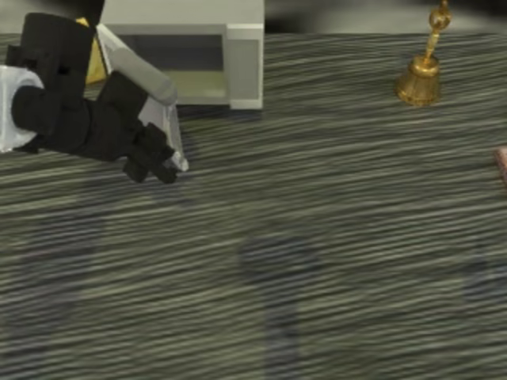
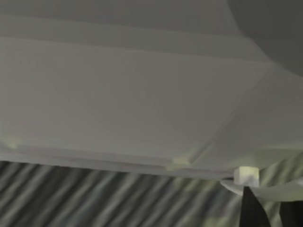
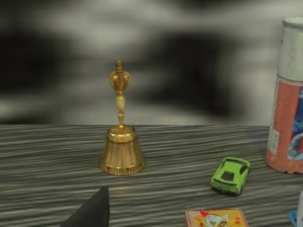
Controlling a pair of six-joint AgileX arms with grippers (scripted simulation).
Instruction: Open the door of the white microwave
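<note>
The white microwave [image 1: 184,13] stands at the back left of the table, its grey cavity exposed. Its door [image 1: 141,73] is swung out toward the front left, standing at a slant away from the box. My left gripper [image 1: 169,165] is at the door's free outer edge, shut on the thin handle strip [image 2: 246,176]. In the left wrist view the door's pale panel [image 2: 132,104] fills most of the picture, and two dark fingers [image 2: 252,210] stand around the strip. My right arm is outside the top view; a dark part of my right gripper [image 3: 92,213] shows low in its wrist view.
A yellow cube [image 1: 96,65] sits behind my left arm beside the microwave. A brass bell [image 1: 420,77] stands at the back right. The right wrist view shows the bell [image 3: 121,151], a green toy car [image 3: 230,175], a can [image 3: 286,127] and a card [image 3: 216,218].
</note>
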